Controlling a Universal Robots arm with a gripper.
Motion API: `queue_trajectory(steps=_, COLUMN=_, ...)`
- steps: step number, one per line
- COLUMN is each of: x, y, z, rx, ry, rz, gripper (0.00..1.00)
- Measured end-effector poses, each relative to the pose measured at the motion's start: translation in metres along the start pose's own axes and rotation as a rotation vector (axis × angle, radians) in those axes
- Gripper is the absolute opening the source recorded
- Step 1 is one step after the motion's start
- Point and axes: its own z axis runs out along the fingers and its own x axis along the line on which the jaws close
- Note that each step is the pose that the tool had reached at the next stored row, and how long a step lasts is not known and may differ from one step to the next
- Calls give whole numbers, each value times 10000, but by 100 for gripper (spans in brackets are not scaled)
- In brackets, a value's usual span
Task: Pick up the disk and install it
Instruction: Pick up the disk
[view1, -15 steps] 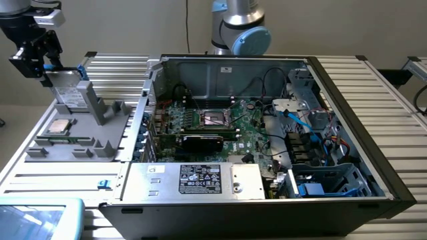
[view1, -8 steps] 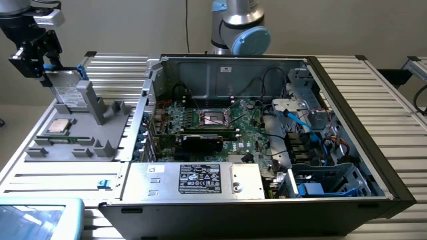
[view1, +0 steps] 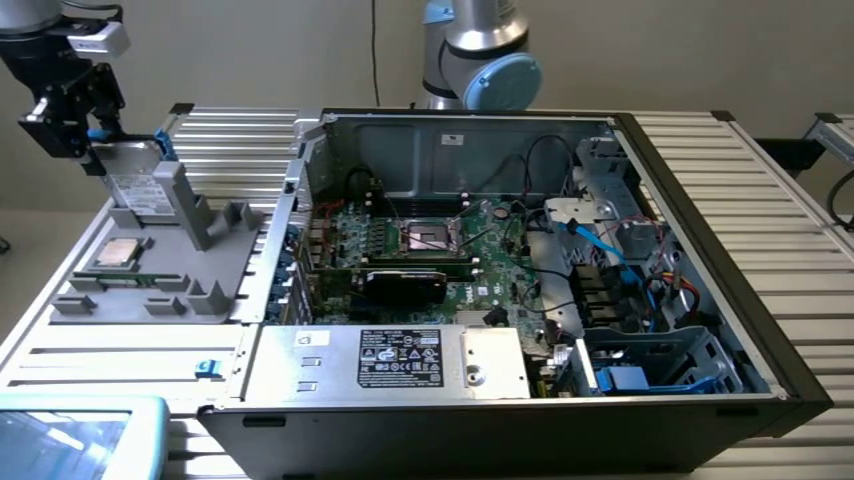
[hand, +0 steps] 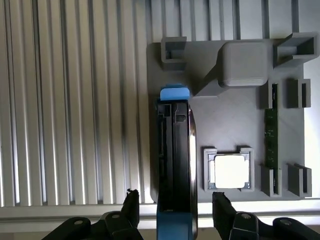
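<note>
The disk (view1: 131, 185) stands on edge in a slot of the grey holder (view1: 200, 290) on the slatted table, at the exterior view's left. It is grey metal with blue carrier tabs at its ends. My gripper (view1: 83, 140) hangs over its upper end. In the wrist view the disk (hand: 175, 155) runs edge-on between my two black fingers (hand: 131, 210), with a gap on each side. My gripper (hand: 176, 212) is open and straddles the disk without touching it.
The holder (hand: 220, 120) also carries a square silver processor chip (hand: 230, 171) and a green memory stick (hand: 270, 135). The open computer case (view1: 534, 250) fills the middle, with a silver power supply (view1: 387, 360) in front and a drive cage (view1: 654, 365) at the exterior view's right.
</note>
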Motion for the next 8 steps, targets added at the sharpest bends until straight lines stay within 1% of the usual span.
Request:
queue_trajectory(steps=1, x=1, y=-1, z=1, rx=2, ry=-1, rz=0, gripper=67)
queue_trajectory(steps=2, x=1, y=-1, z=3, rx=1, ry=0, rz=0, gripper=61)
queue_trajectory(steps=3, x=1, y=-1, z=5, rx=2, ry=-1, rz=-1, gripper=61)
queue_trajectory(steps=4, x=2, y=-3, z=8, rx=-1, ry=0, rz=0, gripper=54)
queue_trajectory(steps=8, x=5, y=-20, z=19, rx=-1, ry=1, rz=1, gripper=54)
